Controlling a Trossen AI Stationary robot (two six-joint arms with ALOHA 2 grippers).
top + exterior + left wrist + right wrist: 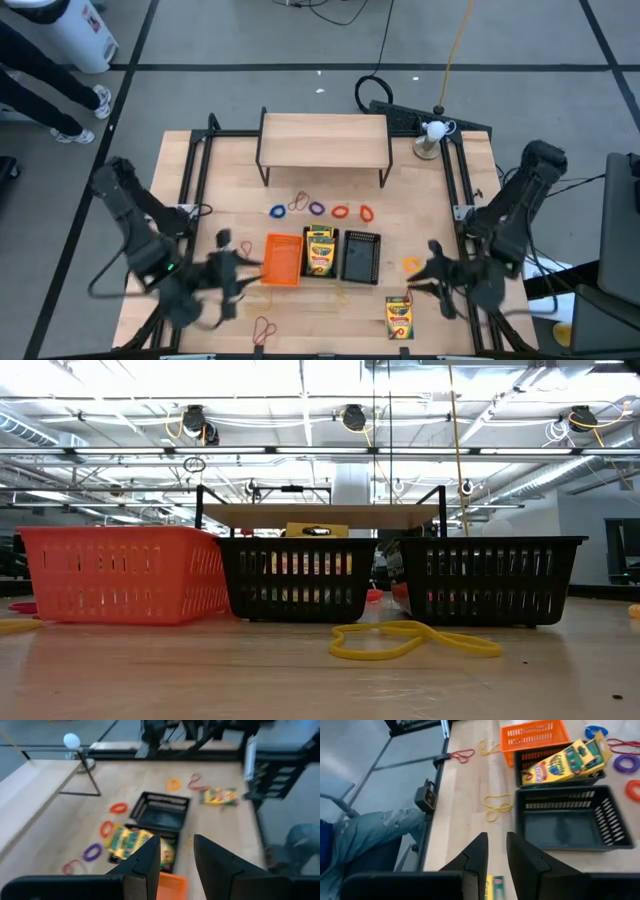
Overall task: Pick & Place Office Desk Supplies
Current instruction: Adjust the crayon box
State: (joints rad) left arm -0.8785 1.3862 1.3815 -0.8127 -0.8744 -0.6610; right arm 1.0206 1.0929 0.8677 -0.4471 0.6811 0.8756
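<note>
Three trays (361, 257) side by side mid-table; wooden shelf (324, 139) behind; open tabletop (450, 215) around.

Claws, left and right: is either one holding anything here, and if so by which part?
Nothing is held. The left claw and the right claw both show an empty gap between their fingers, above the table.

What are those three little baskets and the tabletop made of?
The orange tray and the two black trays look like moulded plastic: thin slotted walls with an even, slightly glossy colour. The table looks like pale wood, seemingly sealed, with visible plank lines and grain.
</note>
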